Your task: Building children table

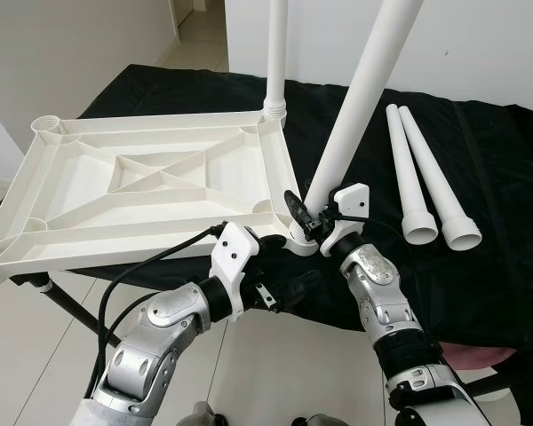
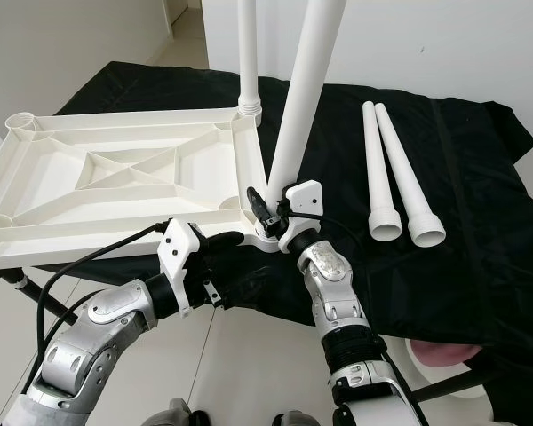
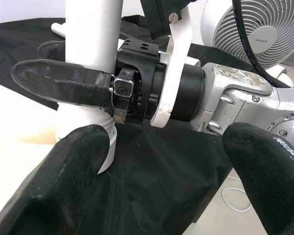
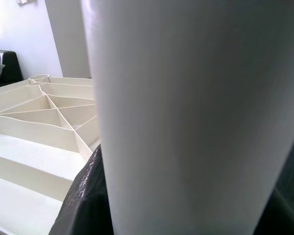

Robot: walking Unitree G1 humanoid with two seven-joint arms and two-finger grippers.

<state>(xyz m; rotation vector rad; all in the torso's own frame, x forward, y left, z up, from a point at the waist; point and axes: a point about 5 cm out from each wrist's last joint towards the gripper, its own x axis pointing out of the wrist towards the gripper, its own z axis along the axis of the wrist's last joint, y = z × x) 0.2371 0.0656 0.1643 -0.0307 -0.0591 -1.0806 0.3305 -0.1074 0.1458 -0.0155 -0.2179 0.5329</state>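
Tabletop (image 1: 151, 191) lies upside down, ribs up, on the black-draped surface (image 1: 480, 266), overhanging its left and near edges. One leg (image 1: 276, 53) stands upright in the far right corner socket. A second leg (image 1: 360, 106) sits tilted at the near right corner socket, leaning right and away. Right end effector (image 1: 304, 215) is clenched on this leg just above its base; in the left wrist view one finger (image 3: 59, 83) wraps the leg's front. Left end effector (image 1: 284, 288) hangs released, fingers spread, just off the surface's near edge, below that corner and beside the right wrist. Two spare legs (image 1: 426, 177) lie side by side on the surface toward its right edge, wide ends nearest. Fan (image 3: 257, 29) stands off to the right.
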